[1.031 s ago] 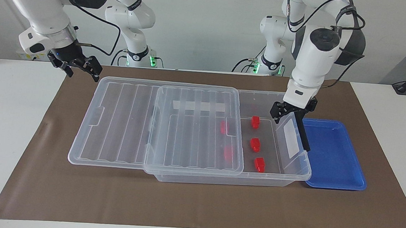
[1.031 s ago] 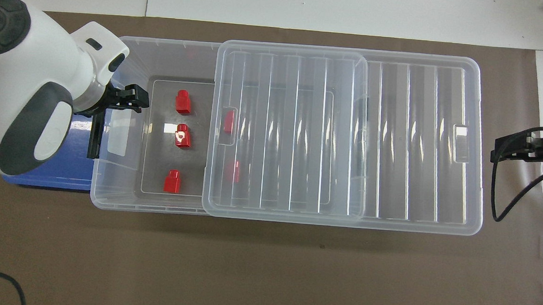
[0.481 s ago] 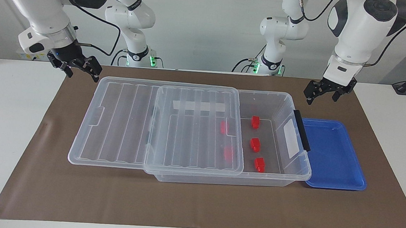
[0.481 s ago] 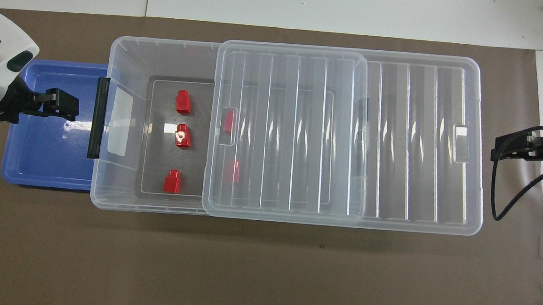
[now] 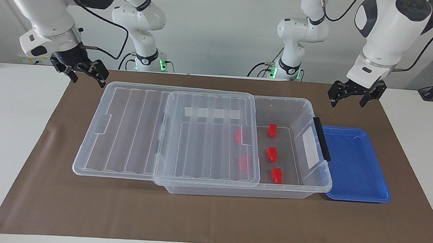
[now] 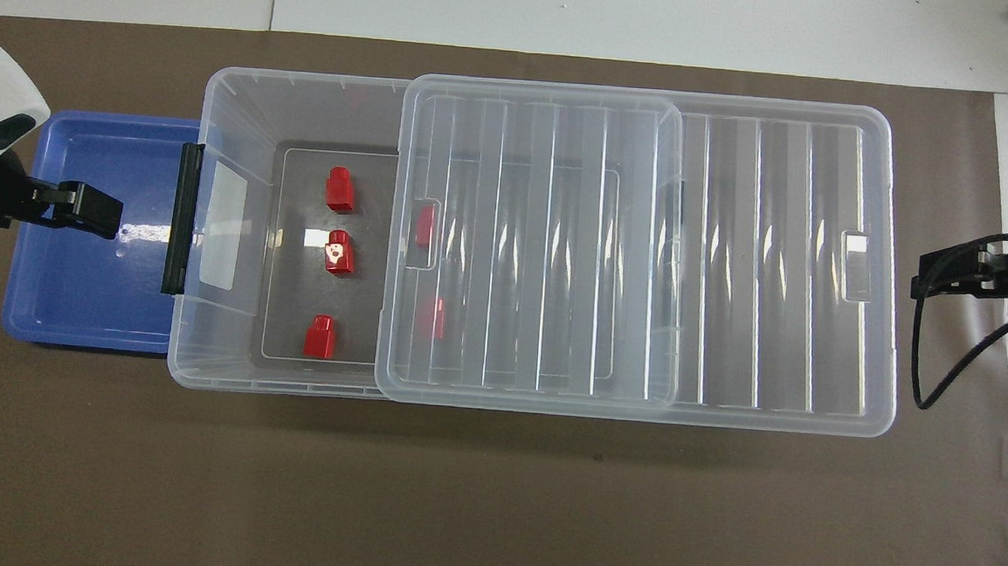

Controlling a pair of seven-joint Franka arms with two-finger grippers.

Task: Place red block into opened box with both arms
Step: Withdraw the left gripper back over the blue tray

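Observation:
The clear box [image 5: 301, 111] [image 6: 243, 110] lies along the middle of the brown mat. Its ribbed lid [image 5: 132, 131] [image 6: 733, 262] is slid toward the right arm's end, so the end with the black clip handle [image 5: 322, 138] is uncovered. Three red blocks [image 5: 272, 130] [image 5: 272, 153] [image 5: 276, 175] rest on the uncovered floor [image 6: 339, 190] [image 6: 339, 253] [image 6: 320, 336]. Two more show through the lid [image 5: 239, 136] [image 5: 243, 163]. My left gripper [image 5: 349, 100] [image 6: 93, 210] hangs open and empty above the blue tray. My right gripper [image 5: 89, 77] [image 6: 928, 283] waits, open and empty, off the lid's end.
A shallow blue tray [image 5: 354, 165] [image 6: 75, 292] lies against the box at the left arm's end, with nothing in it. The brown mat [image 5: 210, 216] covers the white table.
My left arm has lifted away from the box's handle end and swung out to hang above the blue tray. The right arm, box, lid and blocks have not moved.

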